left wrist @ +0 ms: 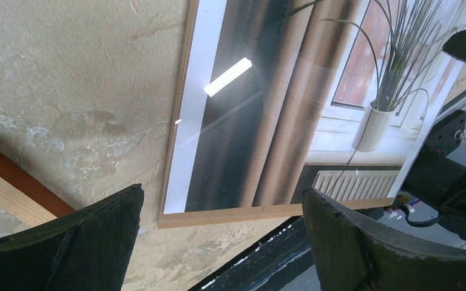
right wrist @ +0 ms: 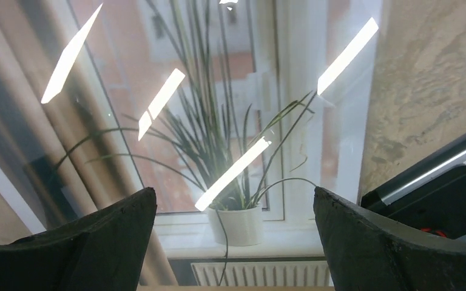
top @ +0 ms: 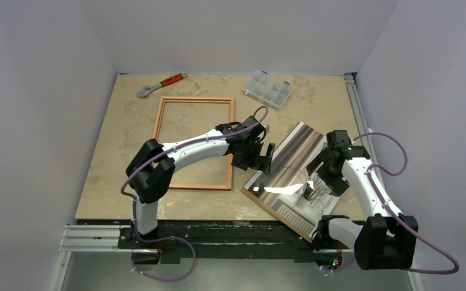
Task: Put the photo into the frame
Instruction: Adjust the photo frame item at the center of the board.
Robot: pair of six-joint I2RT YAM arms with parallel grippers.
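Two arms, three flat pieces. Frame [top: 157, 136]: lies flat on table [top: 127, 109], left of centre. Left gripper [top: 260, 160]: jaws spread wide, nothing between, above photo's left edge. Photo [top: 288, 159]: picture side up on brown backing board [left wrist: 230, 214], right of frame, apart from it. Right gripper [top: 326, 179]: jaws spread, over the pictured plant.

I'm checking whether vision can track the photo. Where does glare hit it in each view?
Top view: one bright patch on the photo. Left wrist: one short streak near its white border. Right wrist: several slanted streaks across it.
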